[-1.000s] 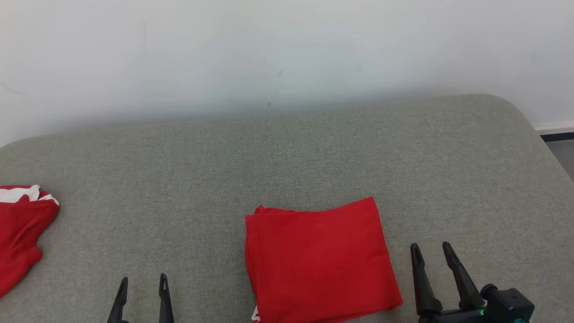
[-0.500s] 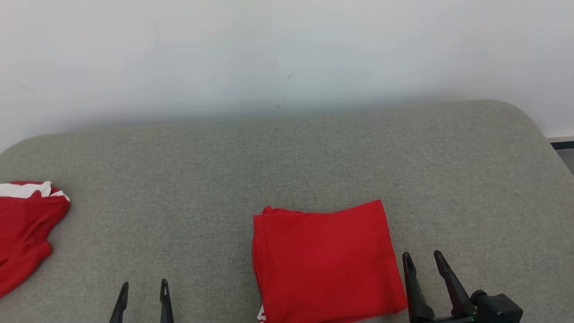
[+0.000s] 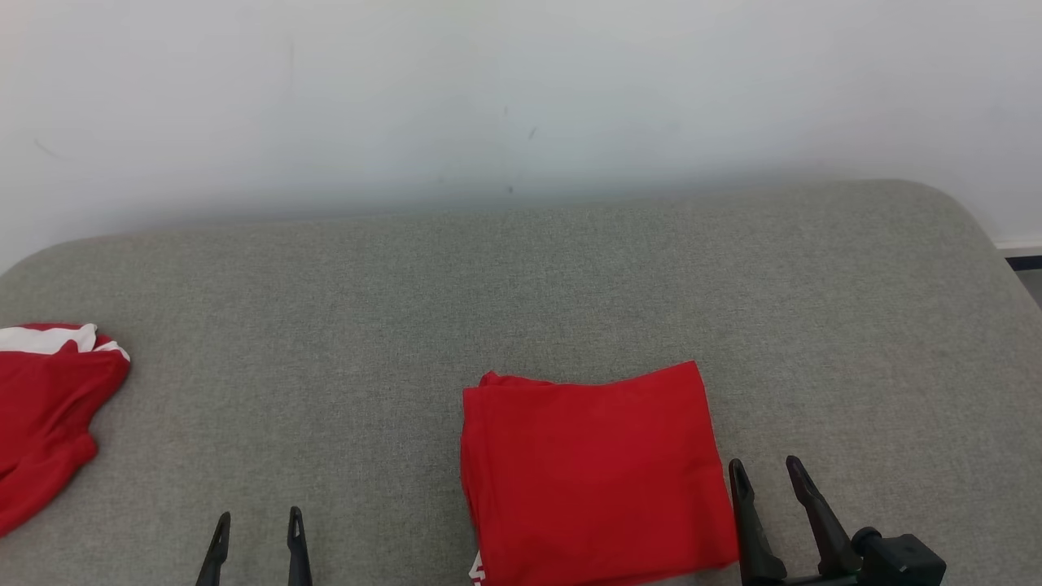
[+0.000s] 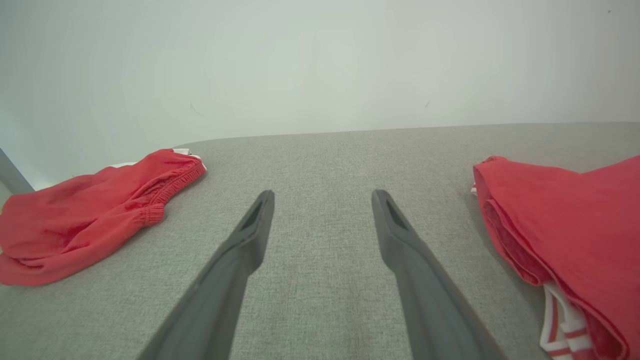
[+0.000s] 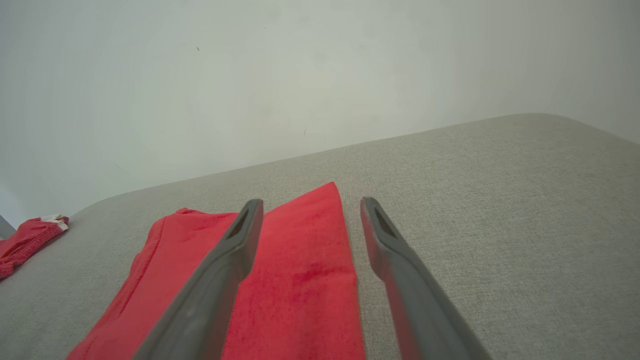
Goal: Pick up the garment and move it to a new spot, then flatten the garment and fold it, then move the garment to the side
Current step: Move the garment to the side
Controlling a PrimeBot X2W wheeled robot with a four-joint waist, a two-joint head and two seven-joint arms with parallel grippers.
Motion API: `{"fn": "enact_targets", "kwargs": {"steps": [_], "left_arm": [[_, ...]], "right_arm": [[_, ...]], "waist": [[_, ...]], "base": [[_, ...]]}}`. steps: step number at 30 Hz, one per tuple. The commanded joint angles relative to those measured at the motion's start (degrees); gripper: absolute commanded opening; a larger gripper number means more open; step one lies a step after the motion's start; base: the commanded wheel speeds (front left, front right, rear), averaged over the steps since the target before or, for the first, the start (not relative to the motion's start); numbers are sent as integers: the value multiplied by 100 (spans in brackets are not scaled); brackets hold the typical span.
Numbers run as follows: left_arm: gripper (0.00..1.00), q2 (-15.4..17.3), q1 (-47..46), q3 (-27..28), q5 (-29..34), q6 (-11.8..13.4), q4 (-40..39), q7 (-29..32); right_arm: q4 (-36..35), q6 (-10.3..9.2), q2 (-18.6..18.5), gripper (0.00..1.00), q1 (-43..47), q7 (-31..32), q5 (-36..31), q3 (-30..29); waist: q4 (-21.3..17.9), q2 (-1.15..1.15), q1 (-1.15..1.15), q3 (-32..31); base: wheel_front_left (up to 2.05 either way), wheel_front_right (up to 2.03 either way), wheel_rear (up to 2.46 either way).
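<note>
The red garment (image 3: 594, 472) lies folded into a neat rectangle on the grey table (image 3: 407, 285), at its near edge and a little to the right of the middle. At its near left corner a bit of white and red trim looks out from between the layers. We judge that the folding is finished and only the move to the side is left.

The right claw (image 3: 764, 463) is released and holds nothing. It stands just beside the right edge of the garment. In the right wrist view one finger is over the red cloth and the other over bare table, probably so that it can take this edge next.

The left claw (image 3: 259, 515) is also released and empty, over bare table and well apart from the garment.

A second red piece of clothing (image 3: 49, 407) lies crumpled at the far left, so the folded one should not go on top of it.
</note>
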Motion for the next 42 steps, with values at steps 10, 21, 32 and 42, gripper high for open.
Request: {"fn": "enact_targets", "kwargs": {"steps": [10, 21, 32, 42], "left_arm": [[100, -8, 36, -5, 31, 8, -19, -18], [100, -8, 26, -29, 7, 36, -20, -18], [100, -8, 4, -22, -5, 41, -9, -18], [100, -9, -90, -122, -25, 10, -39, -18]], "right_arm": [[28, -15, 6, 100, 59, 1, -43, -4], [42, -15, -14, 100, 53, 1, -41, 4], [133, -15, -5, 100, -54, 1, -82, -79], [916, -15, -228, 100, -781, 1, -234, -129]], "waist": [[-2, 0, 0, -5], [17, 0, 0, -8], [41, 0, 0, 4], [178, 0, 0, 192]], "base": [[0, 0, 0], [0, 0, 0], [0, 0, 0], [0, 0, 0]]}}
